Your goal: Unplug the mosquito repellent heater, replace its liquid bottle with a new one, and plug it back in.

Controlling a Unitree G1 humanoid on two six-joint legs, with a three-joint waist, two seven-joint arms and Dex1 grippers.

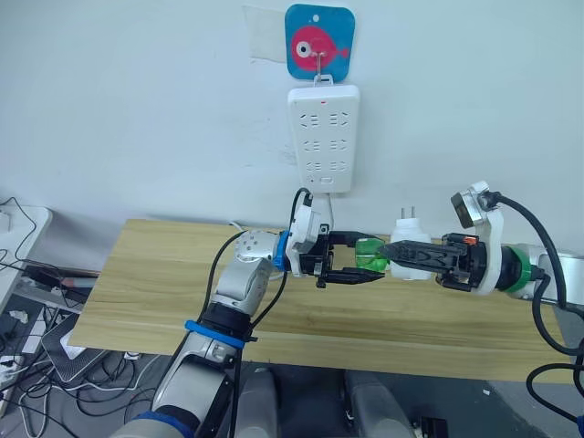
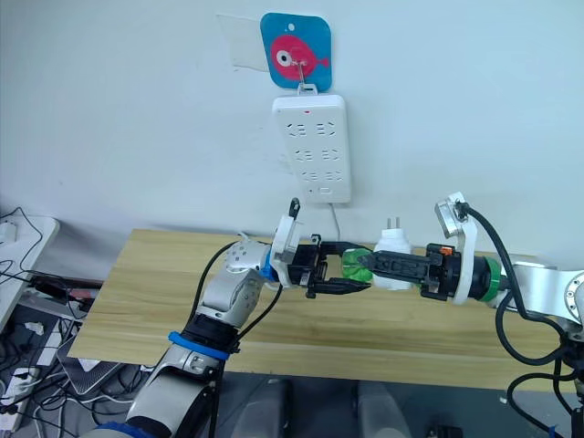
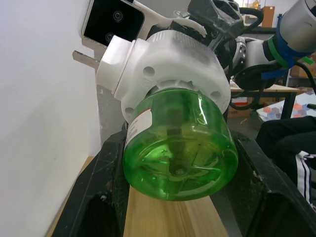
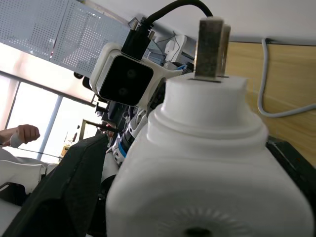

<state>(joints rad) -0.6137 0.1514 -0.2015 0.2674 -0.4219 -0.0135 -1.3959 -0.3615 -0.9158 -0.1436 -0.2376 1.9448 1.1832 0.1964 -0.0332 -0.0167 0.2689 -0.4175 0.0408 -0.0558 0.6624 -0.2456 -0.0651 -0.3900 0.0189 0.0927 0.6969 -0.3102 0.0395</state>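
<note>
Holding the mosquito repellent heater [image 1: 410, 246] above the wooden table [image 1: 146, 292], my right gripper [image 1: 401, 252] opening around its rounded white body, prongs up | my left gripper [image 1: 358, 265] closed around its green liquid bottle [image 1: 369, 255] | power strip [image 1: 323, 137] on wall behind.

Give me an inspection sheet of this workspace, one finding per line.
Surface: wooden table, top bare.
Job's things: mosquito repellent heater unplugged, prongs up, held above the table; green liquid bottle attached to it.
Clutter: nothing seen on the table.
Grippers: right gripper opening around the heater; left gripper jaws around the bottle.
Cables: power strip's cord lies on the table; loose cables on the floor.
Surroundings: power strip hangs from fish hook on white wall.
</note>
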